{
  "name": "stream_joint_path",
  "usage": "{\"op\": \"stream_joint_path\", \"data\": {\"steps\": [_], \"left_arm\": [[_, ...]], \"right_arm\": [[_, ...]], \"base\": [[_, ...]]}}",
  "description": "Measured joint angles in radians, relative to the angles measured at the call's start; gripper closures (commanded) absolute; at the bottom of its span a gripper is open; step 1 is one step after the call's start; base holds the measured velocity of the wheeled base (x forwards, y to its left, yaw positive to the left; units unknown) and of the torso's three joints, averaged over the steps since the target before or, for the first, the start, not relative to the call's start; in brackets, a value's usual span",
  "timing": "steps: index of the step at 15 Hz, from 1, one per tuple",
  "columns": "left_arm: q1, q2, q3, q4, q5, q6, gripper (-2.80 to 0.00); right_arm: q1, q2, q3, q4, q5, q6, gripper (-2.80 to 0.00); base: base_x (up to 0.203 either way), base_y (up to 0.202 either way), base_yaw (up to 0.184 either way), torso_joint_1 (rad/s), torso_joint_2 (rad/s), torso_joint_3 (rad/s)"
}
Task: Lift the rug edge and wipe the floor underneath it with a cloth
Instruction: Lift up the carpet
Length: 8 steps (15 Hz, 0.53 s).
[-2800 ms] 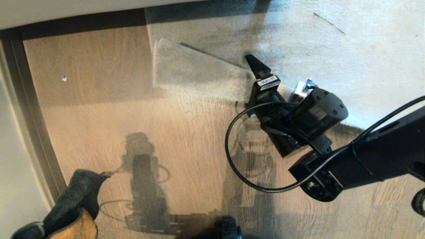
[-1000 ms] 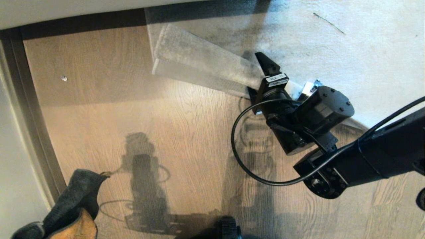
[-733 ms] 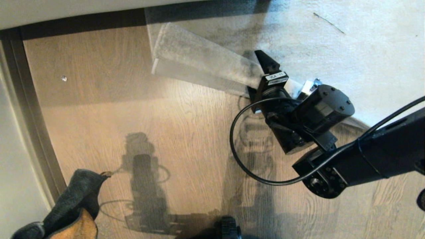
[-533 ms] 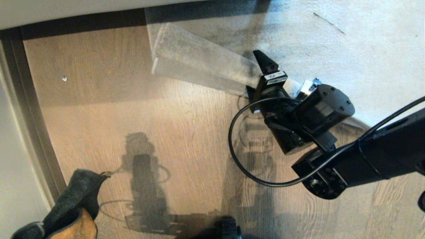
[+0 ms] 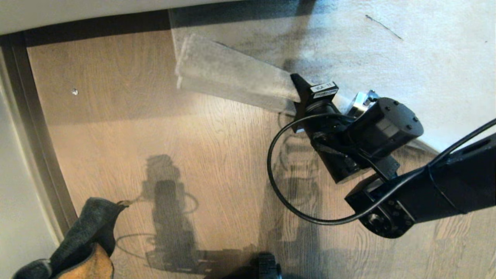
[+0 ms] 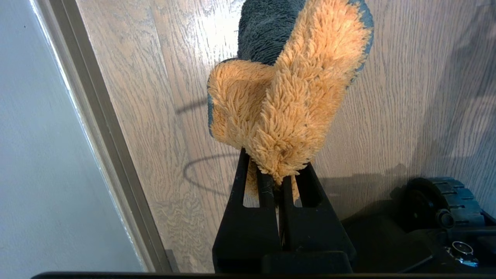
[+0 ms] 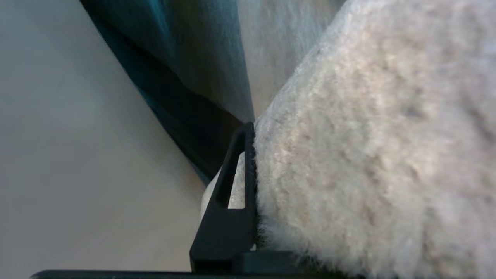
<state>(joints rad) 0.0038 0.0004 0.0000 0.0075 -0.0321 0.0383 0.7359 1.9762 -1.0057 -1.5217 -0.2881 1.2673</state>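
Note:
The light grey rug (image 5: 387, 50) covers the far right of the wood-plank floor (image 5: 155, 128). Its near-left rug edge (image 5: 232, 73) is lifted off the planks as a long tilted flap. My right gripper (image 5: 300, 87) is shut on that flap at its right end. In the right wrist view one black finger (image 7: 228, 217) presses against the woolly pile (image 7: 368, 155), and the other finger is hidden behind it. My left gripper (image 6: 277, 182) stays low at the near left, shut on the cloth (image 6: 286, 93), whose tan face shows; the dark grey side (image 5: 83, 232) shows in the head view.
A grey baseboard and pale wall (image 5: 42, 147) run down the left side, and a dark skirting (image 5: 97, 23) runs along the far end. A small white speck (image 5: 74, 92) lies on the planks. My base wheel (image 5: 267, 267) sits at the near edge. A black cable (image 5: 279, 193) loops from the right wrist.
The right gripper's jaws have closed onto the rug edge; the finger that stuck up over the rug has come down on it. The flap sits slightly lower. The left arm has not moved.

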Motion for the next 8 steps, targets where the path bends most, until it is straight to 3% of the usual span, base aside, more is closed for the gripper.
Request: {"op": "stream_joint_path", "data": {"steps": [6, 8], "left_arm": [[0.000, 0.000, 0.000, 0.000, 0.000, 0.000, 0.00], [0.000, 0.000, 0.000, 0.000, 0.001, 0.000, 0.00]], "right_arm": [[0.051, -0.047, 0.120, 0.000, -0.002, 0.002, 0.00], [0.051, -0.062, 0.166, 0.000, -0.001, 0.039, 0.00]], "base": [[0.000, 0.000, 0.000, 0.000, 0.00, 0.000], [0.000, 0.000, 0.000, 0.000, 0.00, 0.000]]}}
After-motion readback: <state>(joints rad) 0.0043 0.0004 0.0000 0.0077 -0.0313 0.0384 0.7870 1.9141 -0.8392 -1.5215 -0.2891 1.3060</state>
